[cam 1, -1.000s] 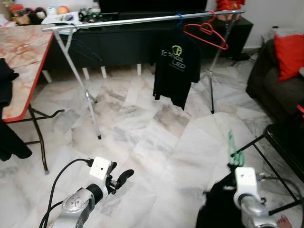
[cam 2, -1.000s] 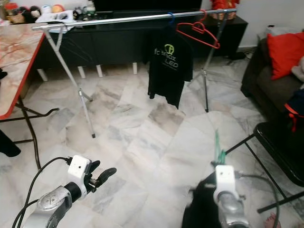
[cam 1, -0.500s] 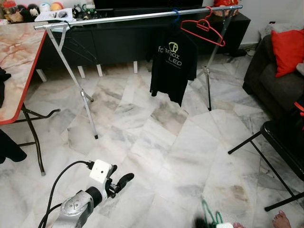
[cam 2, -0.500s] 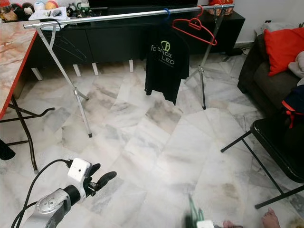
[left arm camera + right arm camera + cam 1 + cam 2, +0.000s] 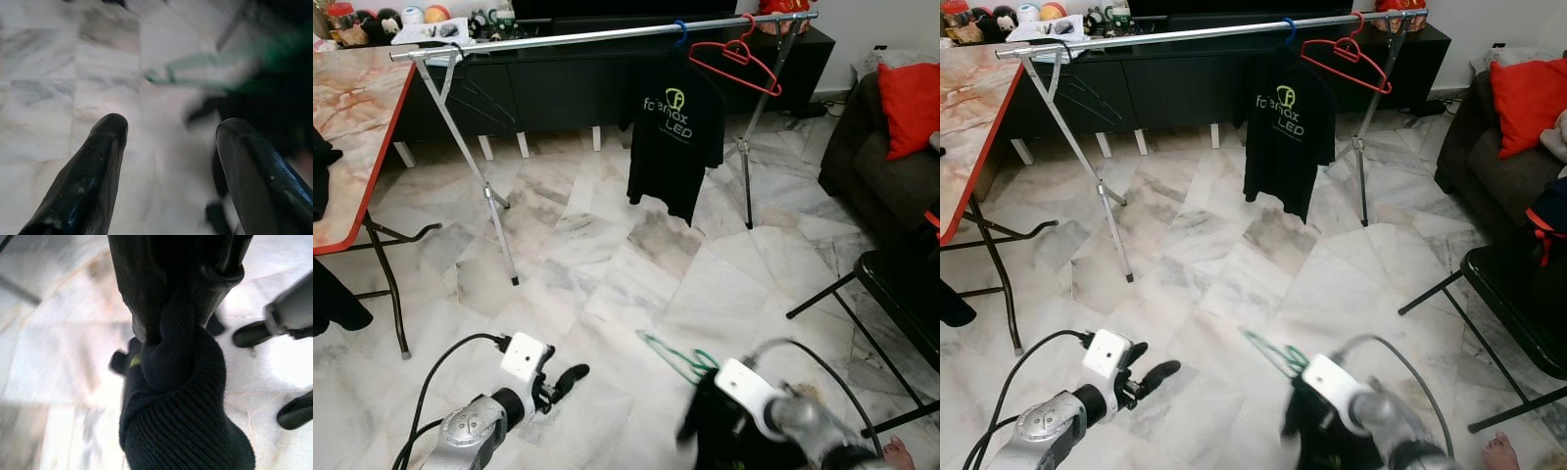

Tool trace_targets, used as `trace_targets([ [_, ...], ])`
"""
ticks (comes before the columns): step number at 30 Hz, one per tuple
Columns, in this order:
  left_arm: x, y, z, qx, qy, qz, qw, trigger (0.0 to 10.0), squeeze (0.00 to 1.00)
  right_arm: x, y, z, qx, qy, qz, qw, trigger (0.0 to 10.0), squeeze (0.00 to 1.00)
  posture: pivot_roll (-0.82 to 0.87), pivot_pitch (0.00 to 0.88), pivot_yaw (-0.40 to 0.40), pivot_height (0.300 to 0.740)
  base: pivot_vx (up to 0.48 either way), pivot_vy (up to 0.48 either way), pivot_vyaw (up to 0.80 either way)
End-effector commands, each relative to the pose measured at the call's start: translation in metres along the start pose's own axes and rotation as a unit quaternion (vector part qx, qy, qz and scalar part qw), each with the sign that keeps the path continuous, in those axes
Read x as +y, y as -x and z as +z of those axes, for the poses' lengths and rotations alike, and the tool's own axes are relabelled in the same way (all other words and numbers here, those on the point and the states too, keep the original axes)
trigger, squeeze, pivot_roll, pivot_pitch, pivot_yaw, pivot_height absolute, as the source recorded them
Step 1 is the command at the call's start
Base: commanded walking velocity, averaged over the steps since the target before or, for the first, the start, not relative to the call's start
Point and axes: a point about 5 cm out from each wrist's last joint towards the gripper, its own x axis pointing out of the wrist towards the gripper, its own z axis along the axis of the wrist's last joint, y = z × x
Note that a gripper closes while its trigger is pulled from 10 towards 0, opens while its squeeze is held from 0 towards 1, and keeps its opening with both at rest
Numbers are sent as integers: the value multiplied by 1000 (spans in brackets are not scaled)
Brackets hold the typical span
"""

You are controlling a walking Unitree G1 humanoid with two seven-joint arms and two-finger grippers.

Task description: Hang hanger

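Right gripper (image 5: 171,328) is clamped on a black garment (image 5: 181,421) that hangs below it on a green hanger (image 5: 680,357), low over the marble floor (image 5: 607,264). Left gripper (image 5: 168,132) hovers beside it, fingers (image 5: 105,147) spread wide and empty. Far ahead stands the rail (image 5: 597,34), carrying a black shirt (image 5: 675,137) and red hanger (image 5: 734,64).

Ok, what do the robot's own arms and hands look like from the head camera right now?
Both arms are silver metal with rounded joints. Each wrist carries a small white camera box. The left arm has a black cable looping back from its box, and its hand ends in two long black fingers, glossy and rounded at the tips. The right arm is blurred, with a dark cable arching behind it.
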Motion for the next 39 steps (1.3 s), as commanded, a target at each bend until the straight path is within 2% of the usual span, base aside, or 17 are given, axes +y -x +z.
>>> trace_targets([
  [1,-4,2,-9,23,-16,-16,999,10000,0,-15,8,10,-18,20,-2,1000,0,0,-10,142,-26,721,0,0,0],
  [2,-5,1,-9,24,-13,-23,999,10000,0,-22,11,18,-32,22,1,999,0,0,-13,142,-29,721,0,0,0],
  [3,-8,-1,-9,26,-7,-38,999,10000,0,-39,22,40,-72,34,11,997,0,0,-12,141,-32,721,0,0,0],
  [7,-12,-4,-9,29,-21,-53,998,10000,0,-54,33,62,-107,63,16,992,0,0,-19,143,-43,721,0,0,0],
  [13,-9,-13,-10,29,-27,-35,999,10000,0,-59,39,85,-147,77,25,986,0,0,-20,143,-52,721,0,0,0],
  [15,-9,-21,-5,24,-27,-19,999,10000,0,-60,43,103,-180,92,38,979,0,0,-21,142,-56,721,0,0,0],
  [19,-8,-26,-4,26,-25,-10,999,10000,0,-61,46,112,-189,111,38,975,0,0,-23,141,-59,721,0,0,0],
  [21,-7,-31,-3,23,-18,4,1000,10000,0,-65,51,128,-207,115,30,971,0,0,-23,140,-64,721,0,0,0],
  [25,-8,-34,-2,19,-15,4,1000,10000,0,-67,55,140,-225,120,25,967,0,0,-22,138,-68,721,0,0,0],
  [29,-17,-33,-2,16,-22,-40,999,10000,0,-64,58,158,-254,126,33,958,0,0,-20,139,-73,721,0,0,0],
  [33,-20,-31,-3,18,-23,-71,997,10000,0,-61,59,166,-269,128,40,954,0,0,-17,138,-77,721,0,0,0],
  [39,-29,-21,4,23,-28,-172,984,10000,0,-57,61,180,-285,142,47,947,0,0,-19,134,-82,721,0,0,0],
])
